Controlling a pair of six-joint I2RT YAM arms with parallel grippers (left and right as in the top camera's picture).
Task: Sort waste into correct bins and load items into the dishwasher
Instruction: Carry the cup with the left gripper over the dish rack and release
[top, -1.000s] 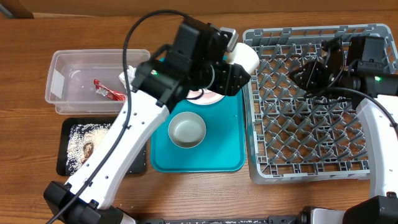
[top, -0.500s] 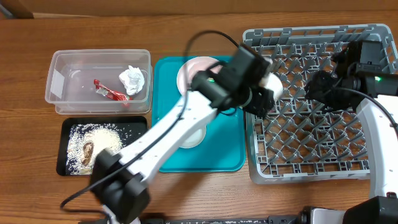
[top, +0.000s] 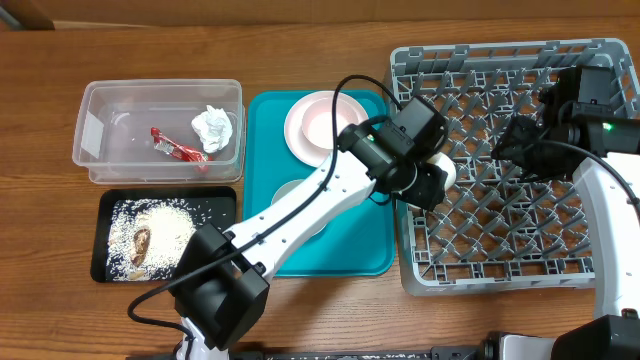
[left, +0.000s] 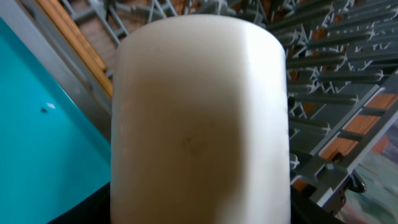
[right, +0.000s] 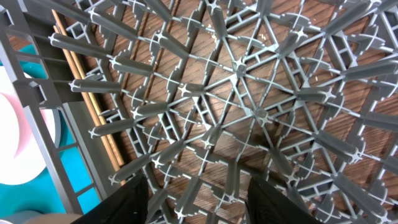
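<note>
1 smooth cream cylindrical cup (left: 199, 118) above grey pegged plastic rack (top: 500, 230).

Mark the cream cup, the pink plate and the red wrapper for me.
cream cup (left: 199, 124), left wrist view, middle of its side wall.
pink plate (top: 312, 118), overhead view, its bare centre.
red wrapper (top: 175, 148), overhead view, its middle.
</note>
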